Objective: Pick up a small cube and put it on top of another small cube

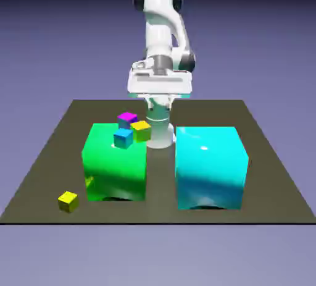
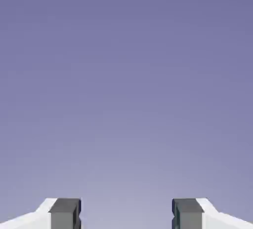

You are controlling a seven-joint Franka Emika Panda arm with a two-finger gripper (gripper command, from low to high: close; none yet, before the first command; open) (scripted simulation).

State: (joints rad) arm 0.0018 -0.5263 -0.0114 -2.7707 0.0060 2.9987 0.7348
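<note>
A small cube (image 1: pixel 68 201), tiny and yellow with darker olive sides, lies on the dark table near its front edge, at the exterior view's left. My gripper (image 1: pixel 159 86) hangs high over the table's far side, well apart from that cube. In the hand view the gripper (image 2: pixel 126 214) is open: its two grey fingertips (image 2: pixel 64 213) stand wide apart with nothing between them, and only the plain backdrop shows beyond. No cube appears in the hand view.
A big green block (image 1: pixel 115 162) and a big cyan block (image 1: pixel 212 166) stand side by side mid-table. A blue cube (image 1: pixel 123 138), a yellow-topped cube (image 1: pixel 141 130) with lime sides and a magenta-topped cube (image 1: pixel 127 118) cluster at the green block's far top edge.
</note>
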